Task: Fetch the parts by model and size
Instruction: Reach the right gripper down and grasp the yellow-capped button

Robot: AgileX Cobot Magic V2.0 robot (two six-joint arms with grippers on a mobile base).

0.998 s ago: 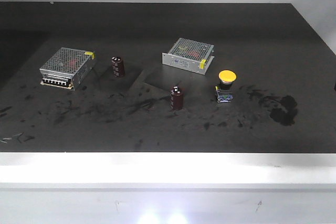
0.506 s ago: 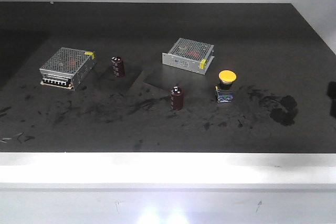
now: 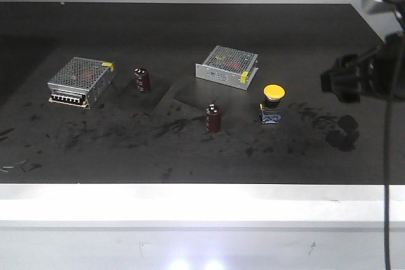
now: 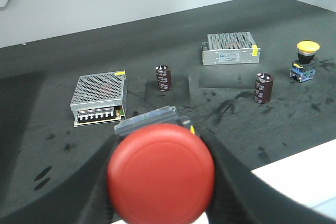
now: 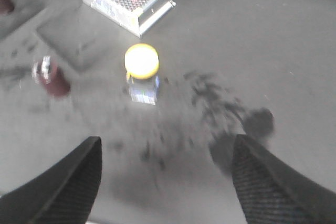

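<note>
Since a second ago, the right fingers [image 5: 63, 177] have been brought in over the right edge of the table [image 3: 190, 156]. They are spread wide, clear of the yellow-capped switch [image 3: 273, 102], which stands upright toward that edge. The red-capped switch [image 4: 160, 171] is pinched between the left fingers [image 4: 231, 182], near the front edge.

Scuffed dark table [image 3: 190, 30]. There's a mesh-topped silver box [image 3: 81, 80] at the left and a second box [image 3: 226, 66] upper middle. A maroon capacitor [image 3: 142, 80] stands just right of the left one, another capacitor [image 3: 213, 118] dead center, and a black smudge [image 3: 342, 132] at the right.
</note>
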